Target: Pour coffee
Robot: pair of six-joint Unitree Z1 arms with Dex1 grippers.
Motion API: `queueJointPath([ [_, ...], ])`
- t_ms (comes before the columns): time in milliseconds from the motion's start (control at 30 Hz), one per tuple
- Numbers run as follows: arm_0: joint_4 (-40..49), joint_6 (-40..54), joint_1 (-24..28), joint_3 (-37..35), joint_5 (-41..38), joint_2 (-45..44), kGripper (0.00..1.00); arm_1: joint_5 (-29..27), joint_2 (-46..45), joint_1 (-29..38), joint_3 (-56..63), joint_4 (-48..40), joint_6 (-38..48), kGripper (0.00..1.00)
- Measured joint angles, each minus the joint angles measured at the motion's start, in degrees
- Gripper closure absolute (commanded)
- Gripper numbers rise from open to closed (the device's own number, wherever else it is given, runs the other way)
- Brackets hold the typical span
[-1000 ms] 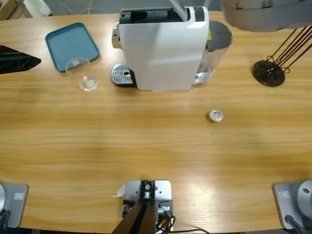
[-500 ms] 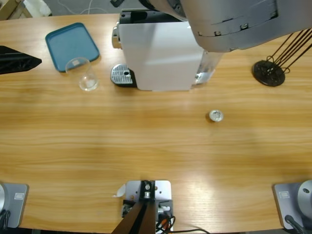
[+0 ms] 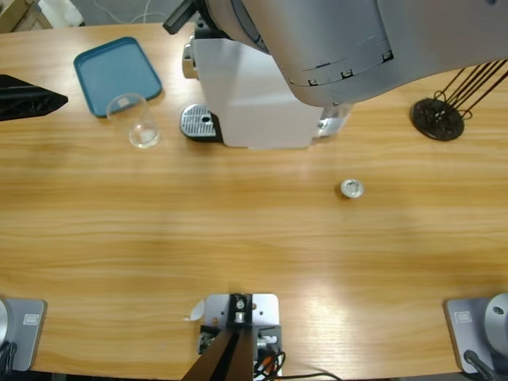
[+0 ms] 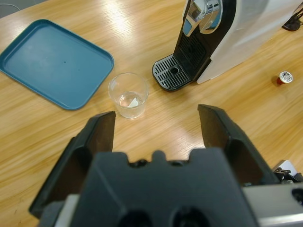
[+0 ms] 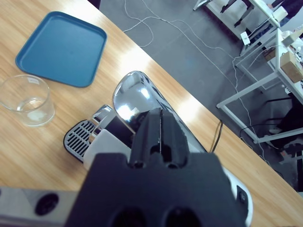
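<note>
The small clear drinking glass (image 4: 128,94) stands upright on the wooden counter (image 3: 238,230), between the teal rectangular tray (image 4: 52,61) and the white coffee machine's black drip grate (image 4: 173,78), not under the spout. The left tool (image 4: 156,123), jaws spread and empty, lies nearest, the glass straight ahead. The right tool (image 5: 161,127), jaws pressed together, hangs over the coffee machine (image 3: 254,95). No coffee shows.

machine (image 3: 254,103): top & rear hidden under silver arm (image 3: 357,40), high view
rack (image 3: 438,117): cut by right edge
glass (image 4: 128,94): contents too faint, maybe a trace of liquid
capsule (image 3: 352,188): too small for detail
left gripper (image 3: 28,97): cut by left edge, high view
</note>
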Motion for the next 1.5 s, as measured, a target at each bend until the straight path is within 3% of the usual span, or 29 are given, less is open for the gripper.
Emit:
queueJointPath([
  [1500, 1.31, 0.00, 0.00, 0.00, 0.00, -0.05, 0.257, 4.43, 1.73, -1.97, 0.21, -2.15, 3.99, 1.000],
])
